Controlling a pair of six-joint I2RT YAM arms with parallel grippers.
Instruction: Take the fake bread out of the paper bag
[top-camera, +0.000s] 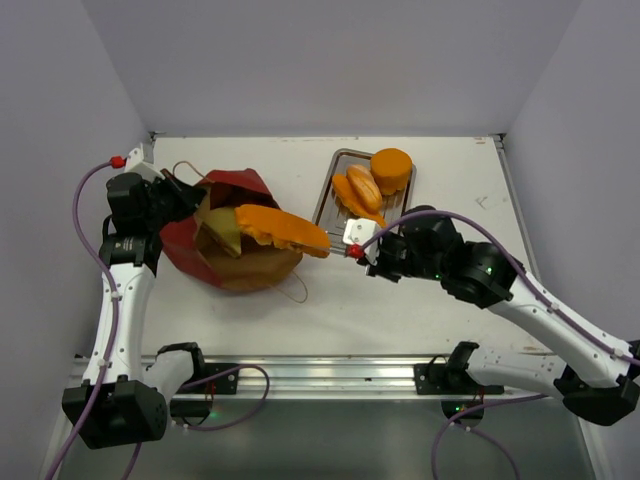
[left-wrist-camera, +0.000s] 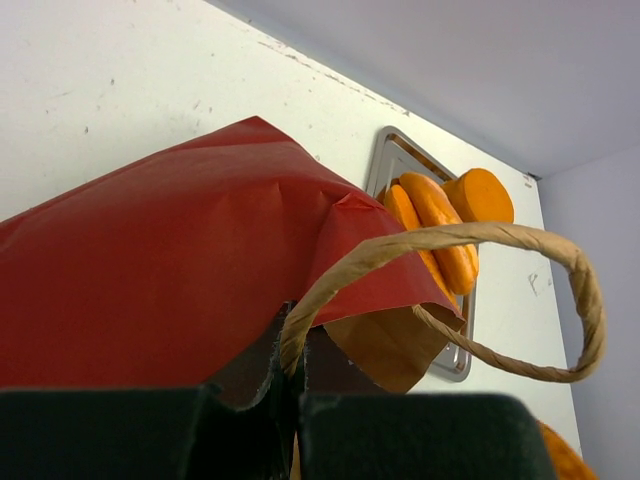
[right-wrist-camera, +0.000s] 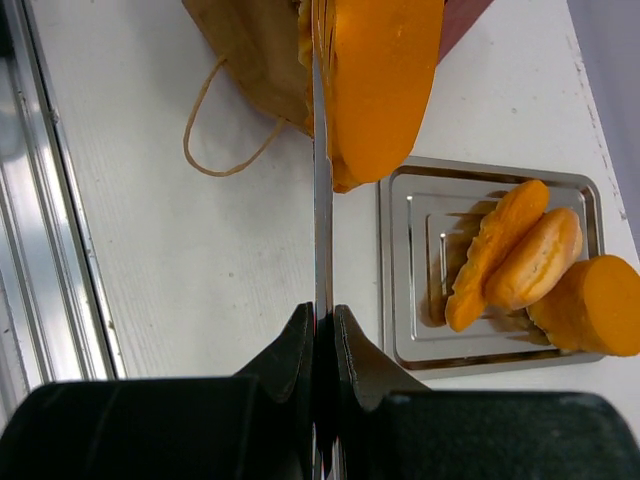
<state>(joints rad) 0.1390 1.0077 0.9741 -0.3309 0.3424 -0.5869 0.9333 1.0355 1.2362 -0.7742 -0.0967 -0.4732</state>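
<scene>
Slab of fake bread (top-camera: 283, 228) is held at one end by a thin metal utensil in the closed right gripper (top-camera: 352, 250), its other end at the mouth of the red paper bag (top-camera: 240, 186). The bag's rim is clamped by the left gripper (top-camera: 187, 196). Three bread pieces (top-camera: 364, 186) are seen on the metal tray (right-wrist-camera: 410, 330).
</scene>
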